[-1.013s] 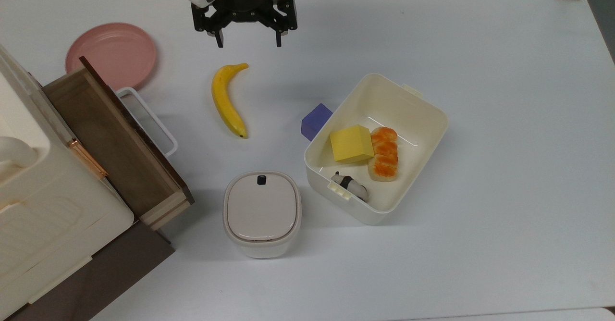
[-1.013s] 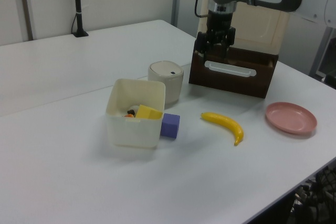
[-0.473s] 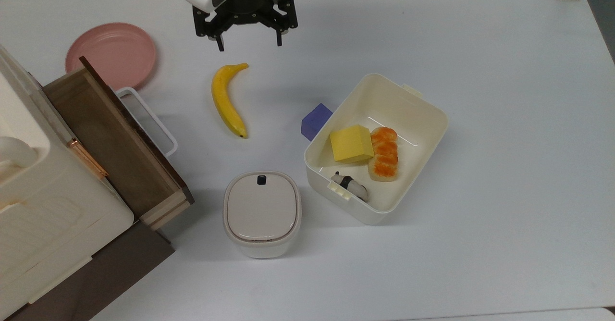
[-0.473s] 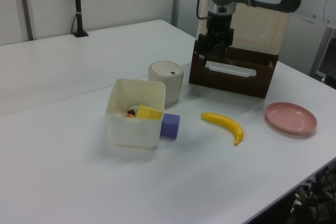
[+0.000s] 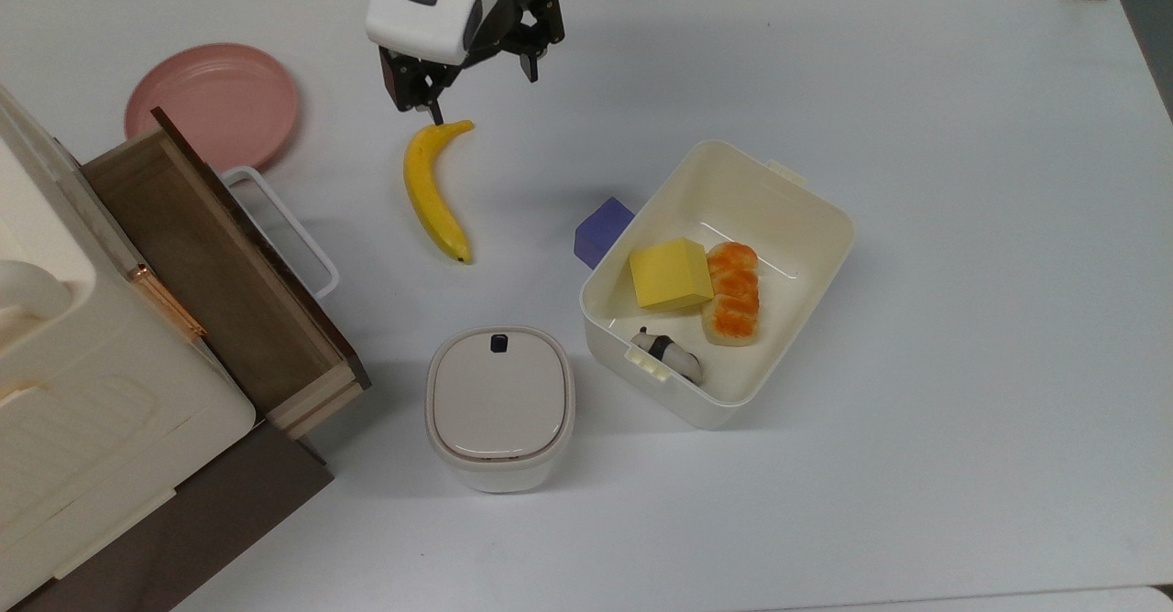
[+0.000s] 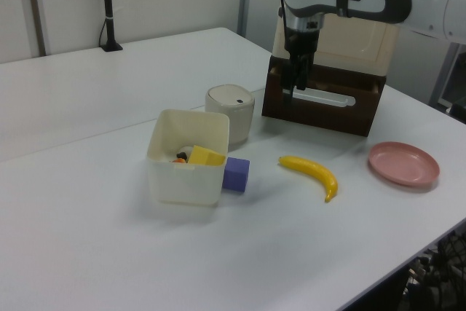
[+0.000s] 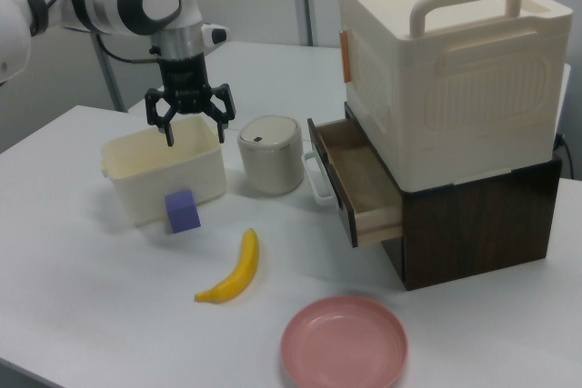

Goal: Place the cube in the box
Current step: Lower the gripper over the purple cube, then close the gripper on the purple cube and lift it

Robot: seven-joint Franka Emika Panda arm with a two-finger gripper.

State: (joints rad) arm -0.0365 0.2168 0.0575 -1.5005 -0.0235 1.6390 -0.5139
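Note:
The purple-blue cube (image 5: 600,230) (image 6: 236,174) (image 7: 183,212) rests on the white table, outside the box and against its long wall on the top view's left. The cream-white box (image 5: 829,213) (image 6: 186,183) (image 7: 164,186) stands open-topped. It holds a yellow block (image 5: 671,273), an orange-and-white piece (image 5: 733,293) and a small black-and-white item (image 5: 667,354). My gripper (image 5: 484,94) (image 6: 292,91) (image 7: 195,138) hangs open and empty above the table. It is well away from the cube, near the banana's upper tip in the top view.
A banana (image 5: 433,192) lies to the cube's left in the top view, beyond it a pink plate (image 5: 213,103). A lidded white bin (image 5: 499,406) stands near the box. An open wooden drawer (image 5: 220,273) juts out under a large cream container (image 7: 446,70).
My gripper has turned about its vertical axis, so its fingers now line up diagonally in the top view, and it has shifted slightly toward the banana. Nothing on the table has moved.

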